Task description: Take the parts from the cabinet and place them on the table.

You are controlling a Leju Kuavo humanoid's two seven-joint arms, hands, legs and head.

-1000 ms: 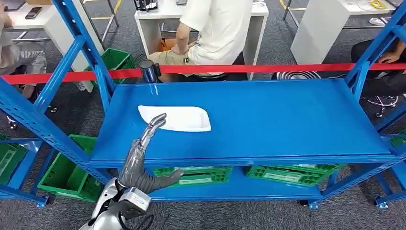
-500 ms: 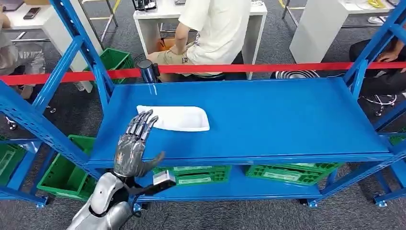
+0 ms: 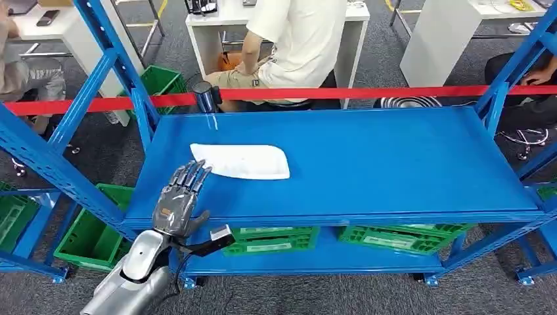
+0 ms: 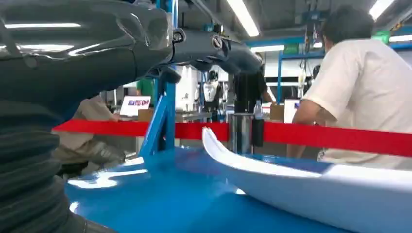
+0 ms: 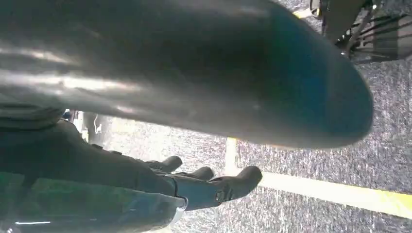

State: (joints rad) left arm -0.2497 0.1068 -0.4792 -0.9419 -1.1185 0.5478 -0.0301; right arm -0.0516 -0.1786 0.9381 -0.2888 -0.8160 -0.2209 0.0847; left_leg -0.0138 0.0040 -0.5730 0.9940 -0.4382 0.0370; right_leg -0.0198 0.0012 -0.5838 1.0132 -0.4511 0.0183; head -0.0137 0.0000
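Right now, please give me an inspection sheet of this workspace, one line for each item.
Surface: blue shelf, top level of a blue rack.
Job's things: one white part lies flat on the shelf's left half.
Clutter: nothing seen on the shelf.
Hands: left hand open, fingers spread, just short of the part; right hand hangs over the floor, holding nothing.
Cables: a black one hangs from my left wrist.
Surroundings: green crates below; red barrier tape behind; seated person beyond.
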